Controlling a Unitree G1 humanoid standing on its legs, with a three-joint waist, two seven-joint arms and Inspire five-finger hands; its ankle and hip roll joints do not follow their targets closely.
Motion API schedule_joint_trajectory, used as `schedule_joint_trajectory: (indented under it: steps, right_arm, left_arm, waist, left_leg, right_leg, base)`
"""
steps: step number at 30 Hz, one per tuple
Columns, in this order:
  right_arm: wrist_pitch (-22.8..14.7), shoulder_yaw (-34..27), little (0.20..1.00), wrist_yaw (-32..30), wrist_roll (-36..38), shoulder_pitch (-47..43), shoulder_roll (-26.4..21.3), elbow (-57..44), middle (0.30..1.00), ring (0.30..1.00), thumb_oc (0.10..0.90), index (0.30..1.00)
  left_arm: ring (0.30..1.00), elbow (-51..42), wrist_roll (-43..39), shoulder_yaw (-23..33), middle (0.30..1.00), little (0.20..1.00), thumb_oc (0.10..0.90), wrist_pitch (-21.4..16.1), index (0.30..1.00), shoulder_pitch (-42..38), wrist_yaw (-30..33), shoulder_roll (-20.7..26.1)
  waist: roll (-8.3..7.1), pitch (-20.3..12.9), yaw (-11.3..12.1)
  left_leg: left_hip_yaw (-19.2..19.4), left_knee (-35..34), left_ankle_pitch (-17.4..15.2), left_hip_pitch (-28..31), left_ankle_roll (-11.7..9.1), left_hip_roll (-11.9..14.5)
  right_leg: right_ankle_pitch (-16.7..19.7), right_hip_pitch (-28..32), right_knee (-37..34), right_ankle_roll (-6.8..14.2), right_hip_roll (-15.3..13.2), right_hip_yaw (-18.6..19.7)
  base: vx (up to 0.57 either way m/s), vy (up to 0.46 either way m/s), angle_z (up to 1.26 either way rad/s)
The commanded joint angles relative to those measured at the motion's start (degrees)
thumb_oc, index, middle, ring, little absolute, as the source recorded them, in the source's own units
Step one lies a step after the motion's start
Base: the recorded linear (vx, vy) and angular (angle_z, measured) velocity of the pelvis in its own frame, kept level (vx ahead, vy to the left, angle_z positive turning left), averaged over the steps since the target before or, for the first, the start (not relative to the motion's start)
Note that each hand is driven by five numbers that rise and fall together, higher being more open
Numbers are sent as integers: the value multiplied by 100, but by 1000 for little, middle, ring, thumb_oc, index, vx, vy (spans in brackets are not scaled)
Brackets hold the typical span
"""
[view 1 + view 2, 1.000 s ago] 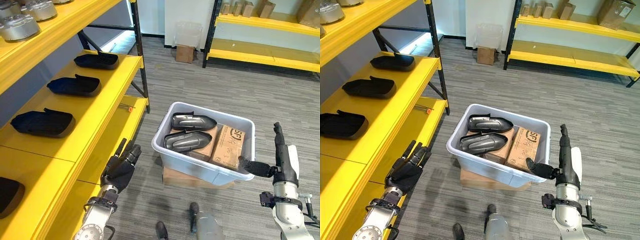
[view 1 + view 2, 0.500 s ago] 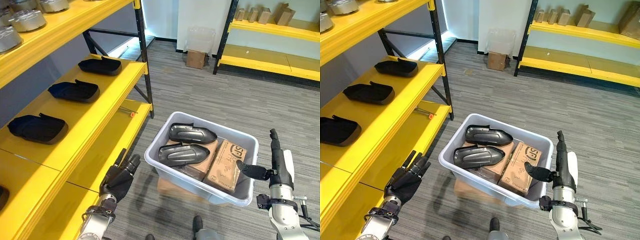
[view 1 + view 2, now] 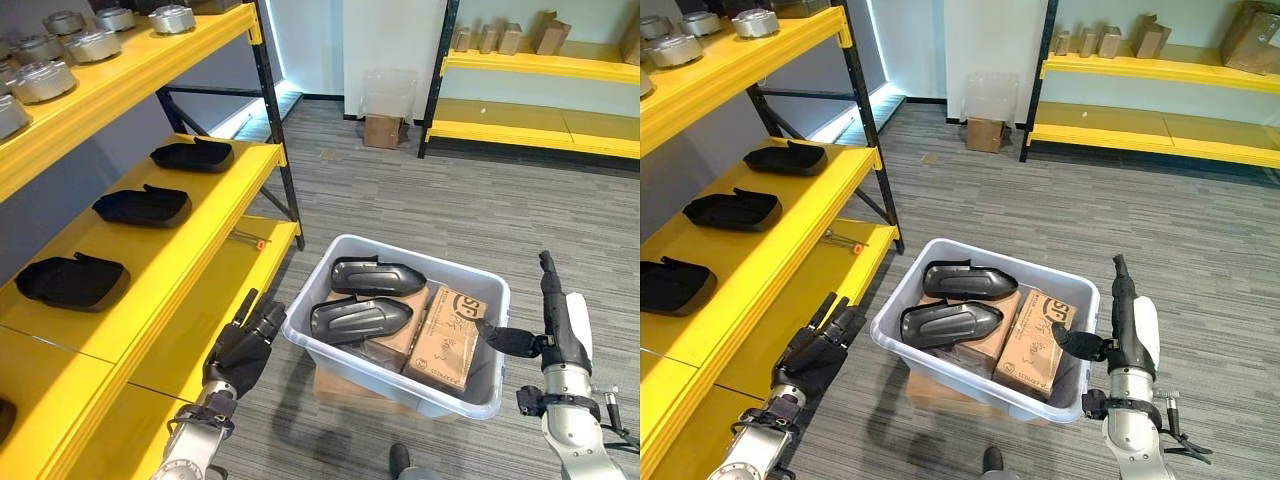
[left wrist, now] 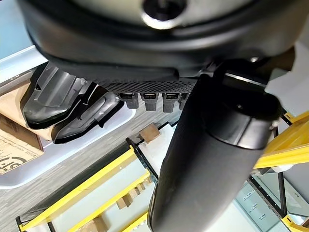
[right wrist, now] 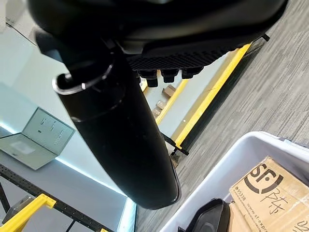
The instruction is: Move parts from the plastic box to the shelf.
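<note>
Plastic box (image 3: 330, 352) sits on a flat carton (image 3: 345, 388) on the floor, right of the shelf (image 3: 190, 240). In the box, two parts (image 3: 377, 275) (image 3: 358, 318) lie on cardboard boxes (image 3: 442, 340). Four more parts (image 3: 190, 155) (image 3: 140, 205) (image 3: 68, 282) lie in a row on the shelf's middle level, metal housings (image 3: 45, 80) on the level above. Left hand (image 3: 243, 350) between shelf and box; right hand (image 3: 548, 325) at the box's right edge.

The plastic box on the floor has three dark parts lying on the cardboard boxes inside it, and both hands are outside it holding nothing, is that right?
Not quite: the plastic box holds two dark parts, not three, as the left eye view shows. They do lie on the cardboard boxes inside it, and the left hand and right hand are both outside it, holding nothing.
</note>
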Motion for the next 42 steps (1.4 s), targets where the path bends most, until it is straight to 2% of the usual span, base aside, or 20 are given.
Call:
schedule_joint_trajectory:
  steps: [1, 14, 17, 18, 19, 20, 21, 23, 25, 26, 27, 28, 29, 33, 37, 42]
  right_arm:
    - [-549, 36, 1000, -257, -548, -833, -353, -496, 1000, 1000, 900, 1000]
    - [-705, 457, 1000, 166, -708, -1208, -557, -573, 1000, 1000, 900, 1000]
    - [-711, 634, 1000, 262, -683, -1373, -543, -557, 1000, 1000, 900, 1000]
    - [-750, 645, 1000, 304, -694, -1397, -548, -539, 1000, 1000, 900, 1000]
    - [-806, 701, 1000, 406, -686, -1437, -556, -520, 1000, 1000, 900, 1000]
    - [-816, 719, 1000, 411, -694, -1448, -554, -509, 1000, 1000, 900, 1000]
    - [-837, 789, 1000, 457, -704, -1498, -536, -459, 1000, 1000, 900, 1000]
    - [-830, 910, 1000, 524, -716, -1585, -504, -393, 1000, 1000, 900, 1000]
    - [-727, 931, 1000, 577, -601, -1547, -527, -520, 1000, 1000, 900, 1000]
    - [-672, 920, 1000, 549, -573, -1495, -545, -586, 1000, 1000, 900, 1000]
    - [-654, 896, 1000, 531, -516, -1450, -600, -589, 1000, 1000, 900, 1000]
    - [-651, 848, 1000, 574, -471, -1439, -634, -558, 1000, 1000, 900, 1000]
    - [-605, 792, 1000, 615, -452, -1393, -644, -559, 1000, 1000, 900, 1000]
    - [-528, 728, 1000, 600, -489, -1191, -585, -573, 1000, 1000, 900, 1000]
    - [-603, 621, 1000, 676, -510, -879, -433, -729, 1000, 1000, 900, 1000]
    - [-507, 711, 1000, 604, -537, -844, -336, -722, 1000, 1000, 900, 1000]
  left_arm:
    - [1000, -625, -139, 256, 1000, 1000, 900, -216, 1000, -305, -437, 199]
    - [1000, -697, -134, 57, 1000, 1000, 900, -76, 1000, -563, -406, 257]
    - [1000, -695, 8, -56, 1000, 1000, 900, -204, 1000, -718, -360, 249]
    - [1000, -677, 8, -82, 1000, 1000, 900, -228, 1000, -774, -373, 238]
    - [1000, -657, 11, -148, 1000, 1000, 900, -251, 1000, -927, -386, 152]
    - [1000, -653, 15, -156, 1000, 1000, 900, -253, 1000, -947, -378, 139]
    - [1000, -648, -3, -157, 1000, 1000, 900, -264, 1000, -991, -314, 105]
    - [1000, -646, -32, -146, 1000, 1000, 900, -274, 1000, -1012, -183, 36]
    - [1000, -631, -13, -206, 1000, 1000, 900, -370, 1000, -1017, -118, 30]
    - [1000, -589, 17, -253, 1000, 1000, 900, -406, 1000, -1042, -126, 8]
    - [1000, -489, -56, -274, 1000, 1000, 900, -451, 1000, -1075, -159, 8]
    - [1000, -408, -99, -255, 1000, 1000, 900, -454, 1000, -1076, -196, 33]
    - [1000, -356, -130, -229, 1000, 1000, 900, -407, 1000, -1073, -208, 20]
    - [1000, -270, -94, -291, 1000, 1000, 900, -357, 1000, -1090, -260, 42]
    - [1000, -413, -49, -259, 1000, 1000, 900, -417, 1000, -906, -302, 96]
    - [1000, -527, -66, -199, 1000, 1000, 900, -325, 1000, -701, -406, 139]
  waist:
    - [-197, -233, 51]
    - [-111, -138, 54]
    - [-121, -33, 48]
    - [-124, 17, 34]
    - [-128, 169, -1]
    - [-124, 184, -3]
    - [-115, 241, 19]
    - [-94, 243, 14]
    - [-49, 223, -58]
    - [-33, 221, -84]
    - [-15, 218, -95]
    - [-16, 210, -110]
    - [-20, 195, -135]
    - [-21, 155, -204]
    - [-91, 76, -186]
    - [-178, -34, -76]
  left_leg:
    - [385, -49, -140, -12, 203, -227]
    - [411, 111, -130, -56, 186, -184]
    - [525, 730, -275, -211, 205, -140]
    - [589, 1098, -178, -294, 168, -74]
    - [512, 2224, 156, -675, 16, 132]
    - [479, 2329, 207, -741, -4, 155]
    - [267, 2521, 330, -943, -31, 171]
    - [245, 2106, 396, -939, -36, 287]
    - [407, 1187, 808, -784, -197, 614]
    - [416, 857, 1124, -816, -296, 770]
    - [258, 551, 1111, -821, -312, 804]
    - [248, 383, 877, -724, -282, 734]
    - [302, 307, 709, -620, -270, 654]
    - [345, 192, 422, -429, -146, 401]
    - [341, -23, 306, -243, -50, 233]
    - [356, -49, 162, -196, -8, 204]
  right_leg:
    - [-223, 157, 18, 145, -33, 210]
    - [-448, 161, 268, 37, -52, 216]
    - [-579, 96, 535, -80, -103, 135]
    - [-622, 100, 606, -144, -100, 92]
    - [-726, 136, 781, -322, -55, 36]
    - [-735, 137, 797, -341, -45, 35]
    - [-759, 130, 876, -366, -20, 152]
    - [-767, 98, 919, -327, -11, 294]
    - [-751, 168, 815, -220, -59, 333]
    - [-708, 223, 733, -169, -101, 328]
    - [-712, 241, 718, -92, -195, 392]
    - [-736, 234, 746, -36, -266, 406]
    - [-713, 221, 741, 10, -317, 394]
    - [-595, 174, 664, 85, -366, 459]
    - [-407, 183, 392, 216, -380, 459]
    - [-272, 272, 56, 276, -387, 357]
  base:
    - [53, -80, -7]
    - [38, -73, -1]
    - [-39, -160, -1]
    - [-49, -170, 6]
    - [-38, -136, 13]
    - [-9, -87, 17]
    - [26, 32, 25]
    - [92, 166, 3]
    - [170, 323, -20]
    - [182, 396, -6]
    - [166, 384, 7]
    - [139, 374, 9]
    - [85, 256, -12]
    - [98, 194, -47]
    - [68, 42, 2]
    - [45, -54, 15]
